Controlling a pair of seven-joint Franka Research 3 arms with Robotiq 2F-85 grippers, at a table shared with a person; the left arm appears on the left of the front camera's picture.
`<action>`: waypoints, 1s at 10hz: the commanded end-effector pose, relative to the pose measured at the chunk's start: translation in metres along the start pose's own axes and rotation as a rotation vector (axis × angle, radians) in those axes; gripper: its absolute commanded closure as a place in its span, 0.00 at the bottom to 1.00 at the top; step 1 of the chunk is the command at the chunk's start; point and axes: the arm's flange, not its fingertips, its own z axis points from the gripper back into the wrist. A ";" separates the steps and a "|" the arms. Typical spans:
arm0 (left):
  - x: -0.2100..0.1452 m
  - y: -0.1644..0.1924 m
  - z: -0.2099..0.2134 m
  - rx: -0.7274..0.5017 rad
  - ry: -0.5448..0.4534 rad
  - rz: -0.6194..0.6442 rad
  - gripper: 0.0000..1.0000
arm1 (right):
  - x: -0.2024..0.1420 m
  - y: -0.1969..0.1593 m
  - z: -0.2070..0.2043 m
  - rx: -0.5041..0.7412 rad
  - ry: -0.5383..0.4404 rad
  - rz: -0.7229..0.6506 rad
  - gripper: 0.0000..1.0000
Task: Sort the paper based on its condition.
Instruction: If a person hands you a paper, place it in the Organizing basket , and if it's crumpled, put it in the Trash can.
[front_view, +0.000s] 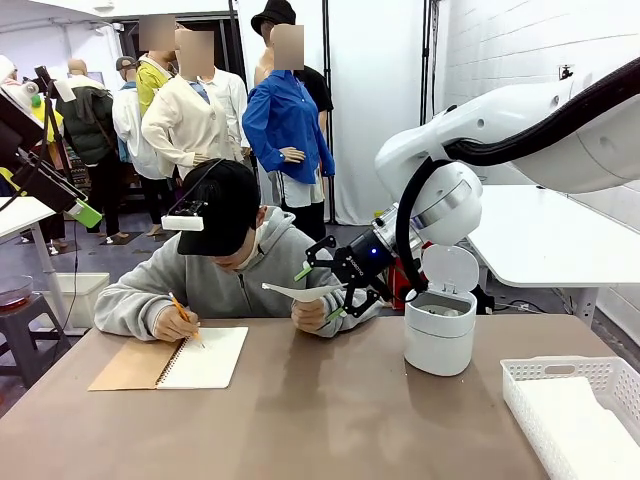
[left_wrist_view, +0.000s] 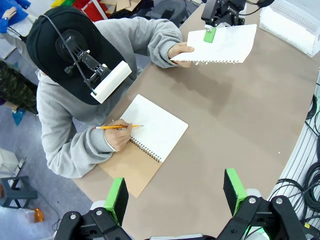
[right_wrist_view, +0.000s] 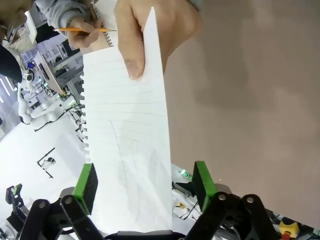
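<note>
The jaws of the right gripper (right_wrist_view: 145, 187) are standing wide apart, one on each side of the thin white lined paper sheet (right_wrist_view: 131, 150) with a torn, holey edge. The sheet is lying between them, not pinched yet. It looks very light, floppy and easy to crumple, so closing on the flat end nearest the jaws seems best. The person's hand (right_wrist_view: 155, 30) is holding the far end. The left gripper (left_wrist_view: 175, 192) is hanging with jaws apart, holding nothing.

- looks like a robotics lab or test hall to me
- white curtain partitions (front_view: 380, 90) behind the brown table (front_view: 320, 410)
- other workbenches (front_view: 545, 240) nearby
</note>
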 end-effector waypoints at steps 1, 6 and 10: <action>-0.001 0.000 0.000 0.002 0.001 0.001 0.00 | 0.003 0.000 0.000 0.023 0.022 0.059 0.31; -0.001 0.000 0.000 0.002 0.001 0.001 0.00 | 0.003 0.002 0.010 0.044 0.001 0.064 1.00; -0.001 0.000 0.000 0.002 0.001 0.001 0.00 | 0.003 0.003 0.012 0.050 0.016 0.072 1.00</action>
